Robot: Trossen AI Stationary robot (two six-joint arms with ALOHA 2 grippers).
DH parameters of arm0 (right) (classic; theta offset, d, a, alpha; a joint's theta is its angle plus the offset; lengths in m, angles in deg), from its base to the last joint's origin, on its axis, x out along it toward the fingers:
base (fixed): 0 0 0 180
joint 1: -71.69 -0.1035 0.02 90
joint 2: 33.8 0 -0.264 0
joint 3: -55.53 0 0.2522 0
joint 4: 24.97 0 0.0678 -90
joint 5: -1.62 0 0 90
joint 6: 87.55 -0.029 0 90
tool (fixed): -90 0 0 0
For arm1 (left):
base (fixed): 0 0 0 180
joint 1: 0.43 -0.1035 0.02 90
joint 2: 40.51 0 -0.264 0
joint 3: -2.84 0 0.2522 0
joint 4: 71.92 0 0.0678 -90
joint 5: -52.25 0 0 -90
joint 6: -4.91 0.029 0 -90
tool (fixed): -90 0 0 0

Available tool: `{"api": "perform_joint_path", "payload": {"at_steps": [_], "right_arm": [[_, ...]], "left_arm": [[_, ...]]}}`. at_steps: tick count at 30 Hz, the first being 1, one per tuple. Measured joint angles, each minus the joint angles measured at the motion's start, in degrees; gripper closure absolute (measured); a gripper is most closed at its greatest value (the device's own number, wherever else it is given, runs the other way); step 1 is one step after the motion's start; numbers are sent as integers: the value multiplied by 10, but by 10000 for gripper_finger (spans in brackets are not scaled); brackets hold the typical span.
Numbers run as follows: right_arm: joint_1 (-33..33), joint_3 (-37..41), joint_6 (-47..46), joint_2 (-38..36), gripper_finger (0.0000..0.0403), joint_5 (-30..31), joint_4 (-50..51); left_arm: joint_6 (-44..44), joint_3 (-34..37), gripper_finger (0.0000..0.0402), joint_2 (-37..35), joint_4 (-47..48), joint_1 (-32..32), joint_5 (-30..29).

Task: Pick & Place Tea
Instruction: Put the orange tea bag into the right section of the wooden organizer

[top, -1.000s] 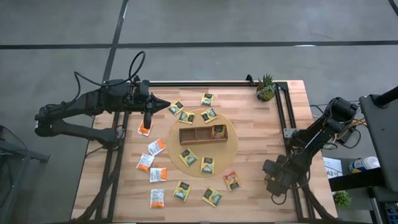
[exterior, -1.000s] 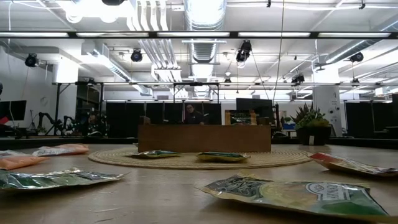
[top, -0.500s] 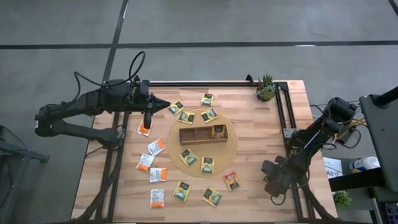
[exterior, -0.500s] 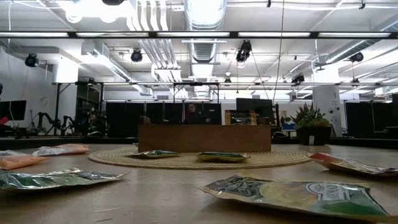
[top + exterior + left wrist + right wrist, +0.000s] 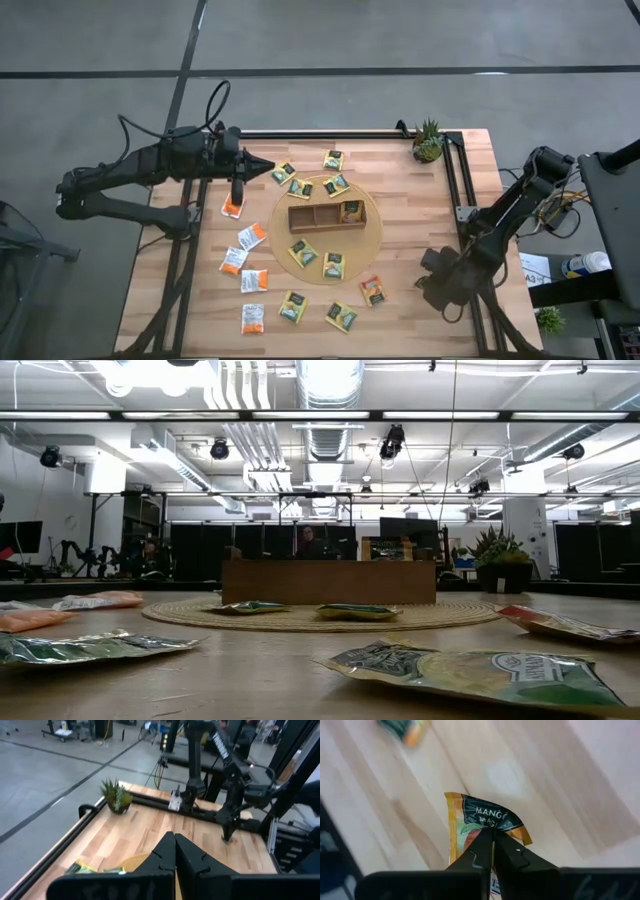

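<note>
Several tea sachets (image 5: 300, 253) lie flat on the wooden table and on the round woven mat (image 5: 372, 235) around the brown three-compartment tray (image 5: 312, 217); one sachet (image 5: 350, 210) lies in the tray's right compartment. My right gripper (image 5: 493, 834) is near the table's right near corner (image 5: 428, 283), pointing steeply down and shut on a yellow-orange sachet (image 5: 485, 815) with a dark label. In the high view the arm hides that sachet. My left gripper (image 5: 268, 170) hovers shut above the far left of the table, holding nothing. My right gripper pinches the yellow-orange sachet between its two fingers, at the orange part below the dark label (image 5: 471, 836). The fingers come from above, slanting down. The labelled end sticks out past the fingertips, one corner (image 5: 522, 837) bent; whether any part rests on the table I cannot tell.
A small potted plant (image 5: 428, 140) stands at the far right corner. A black rail frame (image 5: 452, 190) runs along the table's right and far edges. Orange and white sachets (image 5: 243, 262) lie at the left, green ones (image 5: 341, 317) near the front edge.
My right arm has lifted and its gripper has shifted a little toward the table's left, away from the right edge. The sachets in the high view lie where they did.
</note>
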Motion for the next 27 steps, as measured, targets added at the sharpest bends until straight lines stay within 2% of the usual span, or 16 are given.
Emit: {"api": "perform_joint_path", "payload": {"at_steps": [6,20,27], "right_arm": [[34,-3,17,-30,395,26,0],[206,-73,235,-25,395,56,0],[280,-111,308,-25,395,97,0]], "left_arm": [[-38,0,398,9,-48,0,0],[-44,0,376,58,-75,0,5],[-44,0,375,73,-75,0,6]]}}
